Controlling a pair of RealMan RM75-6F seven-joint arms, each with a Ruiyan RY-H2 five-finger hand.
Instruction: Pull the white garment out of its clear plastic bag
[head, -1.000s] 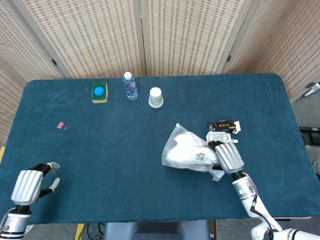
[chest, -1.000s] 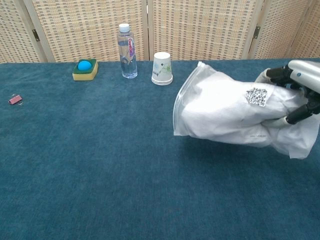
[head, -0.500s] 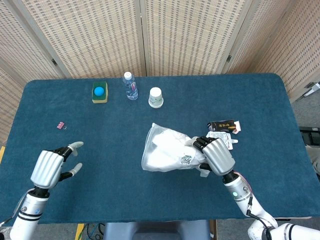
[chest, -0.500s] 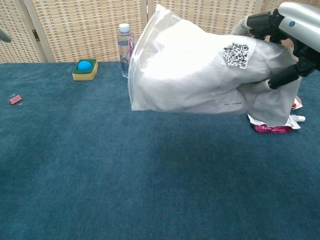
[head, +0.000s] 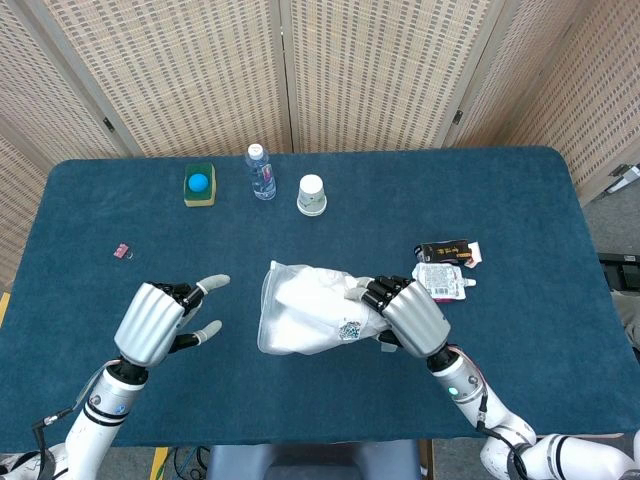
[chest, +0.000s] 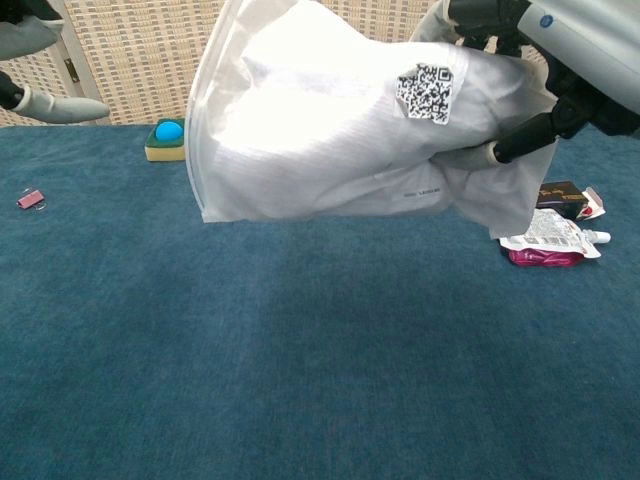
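Right hand (head: 408, 315): I see it gripping one end of the clear plastic bag (head: 305, 323), lifted off the table (head: 300, 240).
White garment (chest: 330, 120): inside the bag.
Left hand (head: 155, 322): fingers spread, empty, beside the bag's far end.

Worktop (head: 520, 200), far edge, left to right: sponge (head: 199, 186) with ball (head: 198, 182) on it, bottle (head: 261, 172), cup (head: 312, 195). Clip (head: 123, 251) near left edge. Centre: bag (head: 305, 310) with garment (chest: 330, 110) inside, raised off the worktop, held at its right end by right hand (head: 410, 316). Left hand (head: 155, 322) apart, left of bag. Box (head: 445, 250) and packet (head: 440, 280) right of bag.
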